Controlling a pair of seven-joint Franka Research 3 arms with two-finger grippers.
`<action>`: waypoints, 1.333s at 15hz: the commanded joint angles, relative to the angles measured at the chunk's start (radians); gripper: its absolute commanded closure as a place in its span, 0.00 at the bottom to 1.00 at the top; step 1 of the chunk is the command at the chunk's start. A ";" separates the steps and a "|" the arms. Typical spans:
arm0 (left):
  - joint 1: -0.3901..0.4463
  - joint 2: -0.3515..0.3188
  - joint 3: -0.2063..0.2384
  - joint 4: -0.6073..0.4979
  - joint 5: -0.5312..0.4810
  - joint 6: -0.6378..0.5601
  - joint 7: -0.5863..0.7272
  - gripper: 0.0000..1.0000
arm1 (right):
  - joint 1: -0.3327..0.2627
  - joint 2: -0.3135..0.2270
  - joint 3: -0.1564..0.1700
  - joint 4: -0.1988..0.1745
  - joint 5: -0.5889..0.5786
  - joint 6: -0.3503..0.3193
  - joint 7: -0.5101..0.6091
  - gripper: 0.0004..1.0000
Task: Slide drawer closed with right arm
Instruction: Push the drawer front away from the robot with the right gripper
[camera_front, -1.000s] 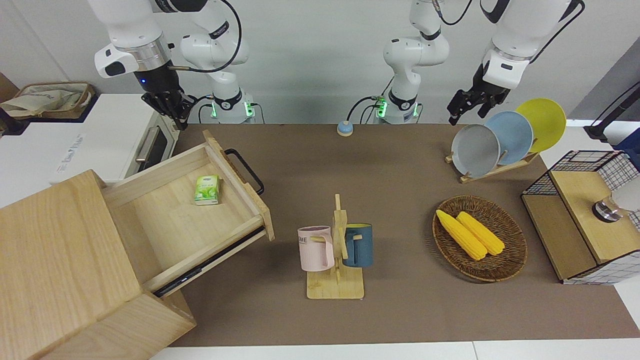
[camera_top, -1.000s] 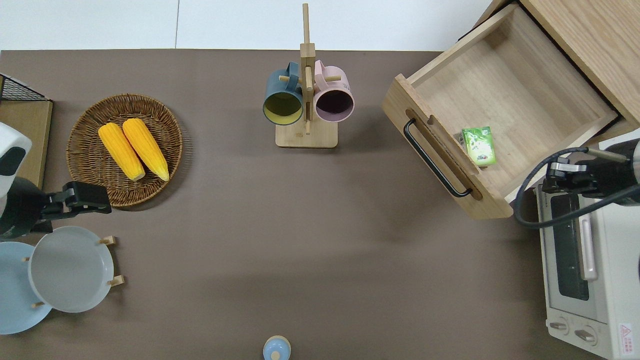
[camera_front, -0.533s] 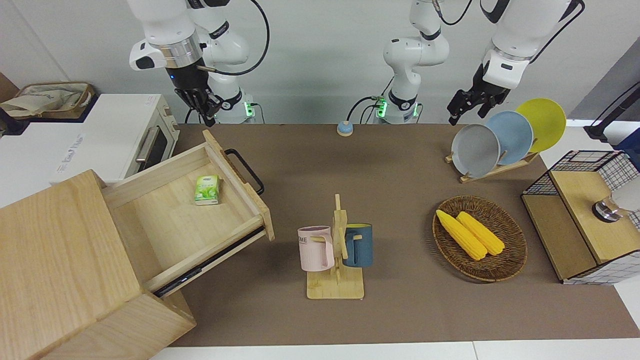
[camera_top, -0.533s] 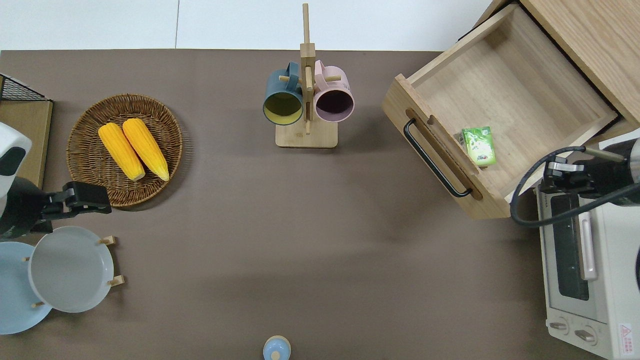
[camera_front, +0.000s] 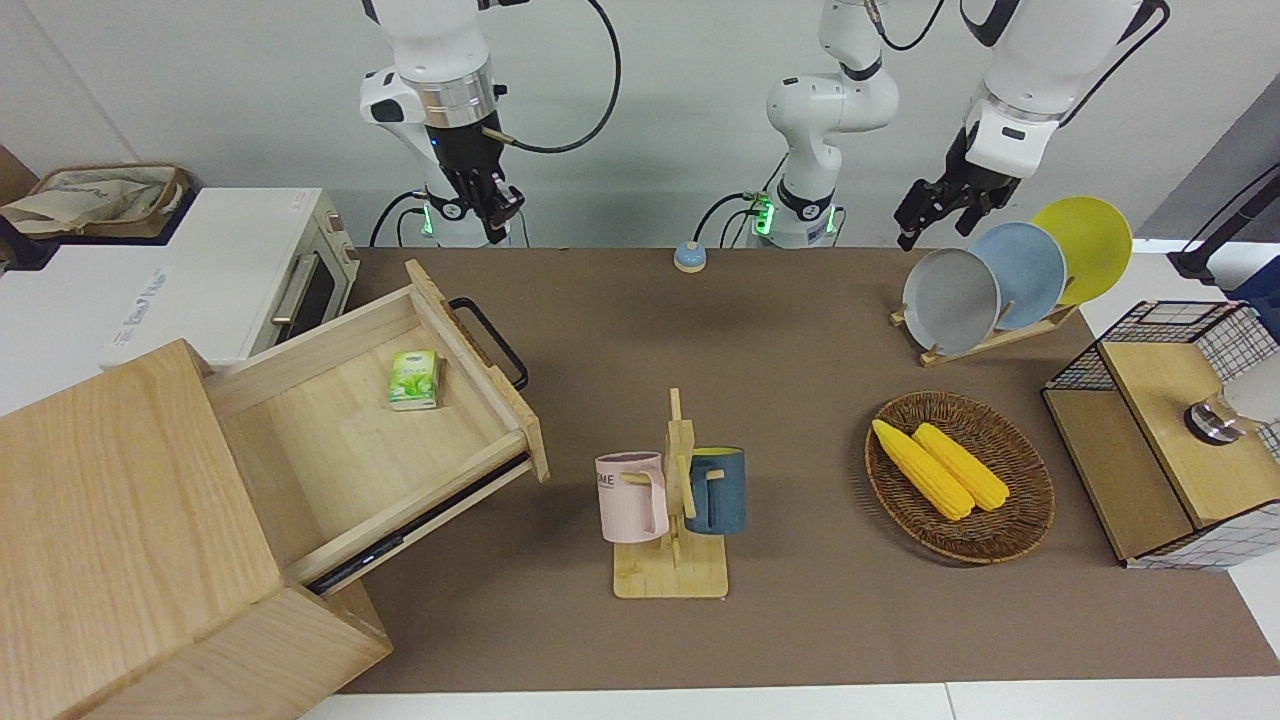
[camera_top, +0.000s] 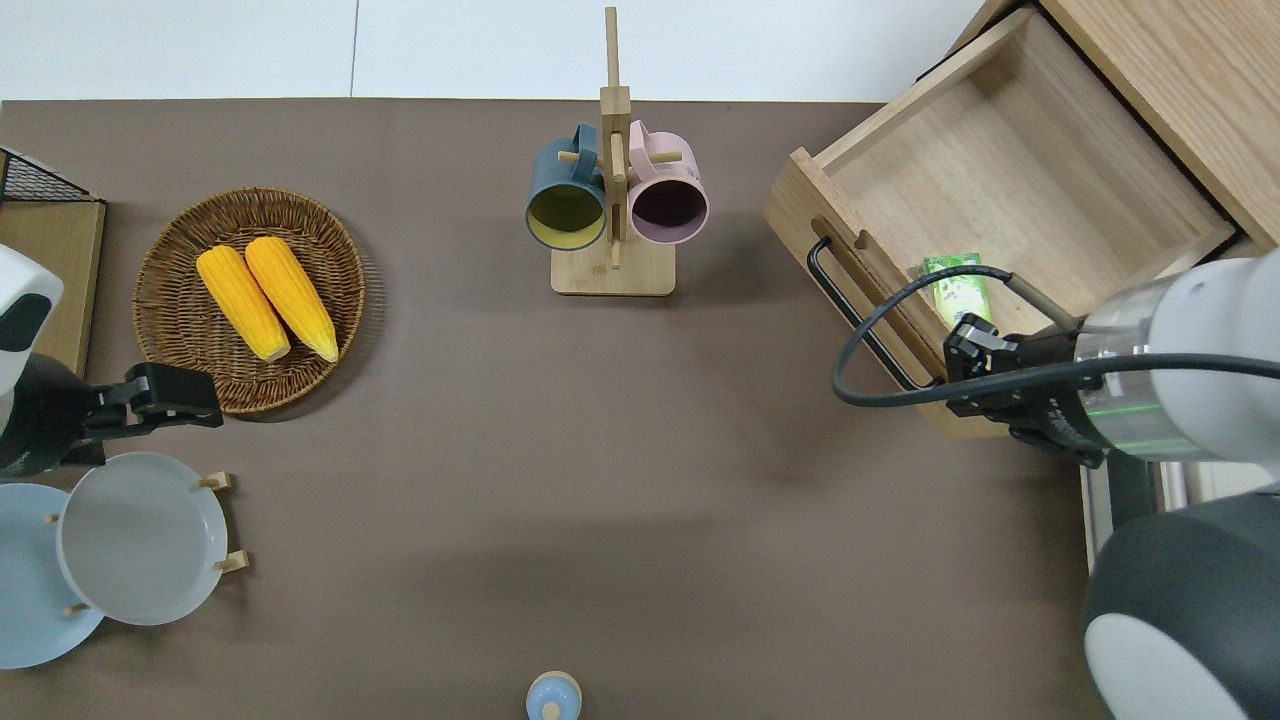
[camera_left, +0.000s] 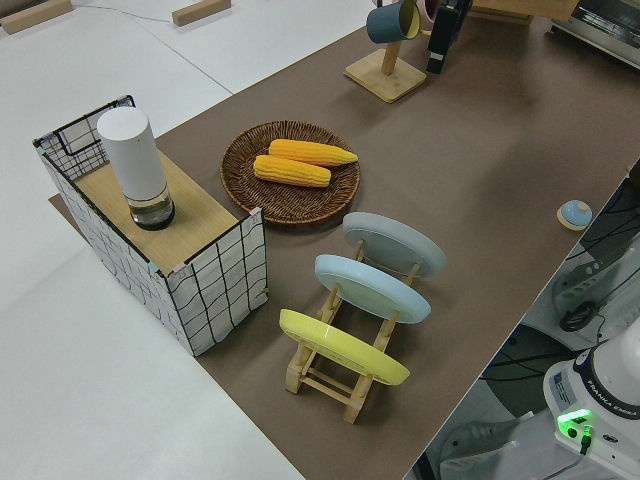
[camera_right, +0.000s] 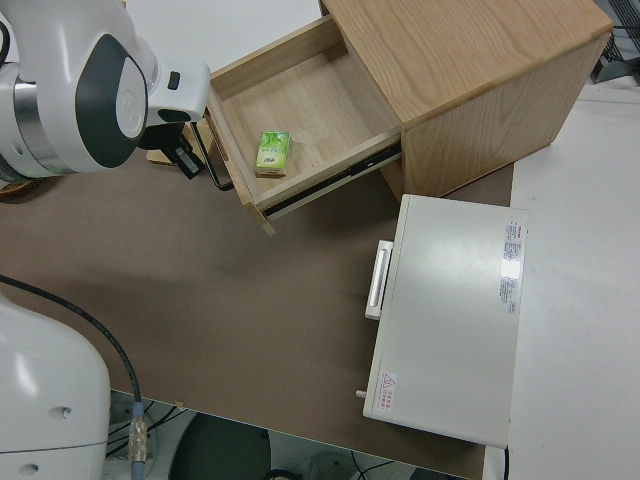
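Front: drawer (camera_front: 400, 420) pulled fully out of the cabinet (camera_front: 130, 540), bar handle (camera_front: 490, 342) facing the robots' side. Right gripper (camera_front: 492, 215) up in the air, touching nothing. Pink mug (camera_front: 632, 497) reads "ME"; toaster oven (camera_front: 190, 275) has script on top, not legible.

Overhead: right gripper (camera_top: 975, 365) over the drawer's front panel at the end nearer the robots, beside the green packet (camera_top: 958, 290). Finger gap: cannot tell. Left arm parked.

Right side: drawer (camera_right: 300, 125) open, packet (camera_right: 271, 152) inside near the front.
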 joint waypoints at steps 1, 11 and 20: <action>-0.001 -0.008 0.004 0.004 -0.001 -0.015 0.009 0.01 | 0.043 0.009 0.034 -0.068 -0.054 0.089 0.146 1.00; -0.001 -0.008 0.004 0.004 -0.001 -0.017 0.009 0.01 | 0.109 0.152 0.040 -0.164 -0.216 0.291 0.329 1.00; -0.001 -0.008 0.004 0.004 -0.001 -0.015 0.009 0.01 | 0.066 0.197 0.025 -0.135 -0.257 0.316 0.211 1.00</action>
